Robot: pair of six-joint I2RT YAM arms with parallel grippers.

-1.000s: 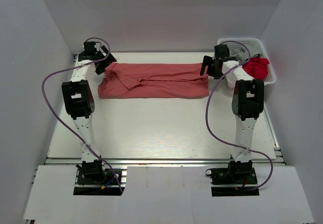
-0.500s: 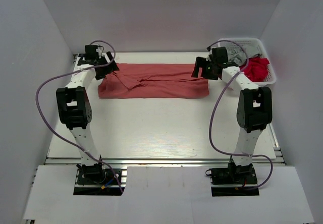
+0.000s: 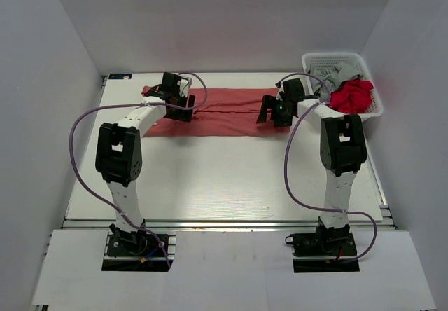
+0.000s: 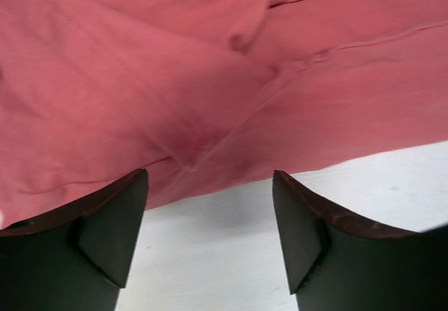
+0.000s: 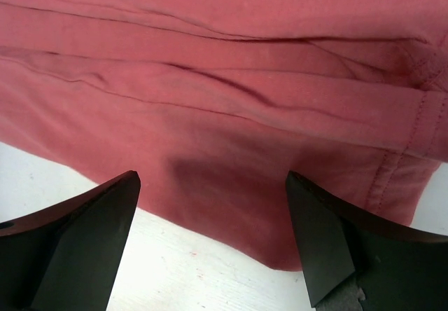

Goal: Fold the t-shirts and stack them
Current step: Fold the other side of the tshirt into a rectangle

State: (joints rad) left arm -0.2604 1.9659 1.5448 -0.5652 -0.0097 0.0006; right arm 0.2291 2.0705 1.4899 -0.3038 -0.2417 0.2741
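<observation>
T-shirt (image 3: 231, 111) lies as a long folded band at upper centre, our left gripper (image 4: 210, 178) and right gripper (image 5: 213, 178) gaping empty above it; we judge cross-folding and stacking undone.

1 salmon tee (image 3: 231, 111), far centre. 1 basket (image 3: 315, 62), far right, with 1 red tee (image 3: 350, 97), 1 grey cloth (image 3: 344, 71).

— What kind of place are we looking at?
— A robot lab cell: white panels (image 3: 63, 45) are boxing in a white tabletop (image 3: 210, 178), and the cabled left arm (image 3: 115, 158) and right arm (image 3: 341, 150) are standing bolted by an aluminium rail (image 3: 224, 221).
</observation>
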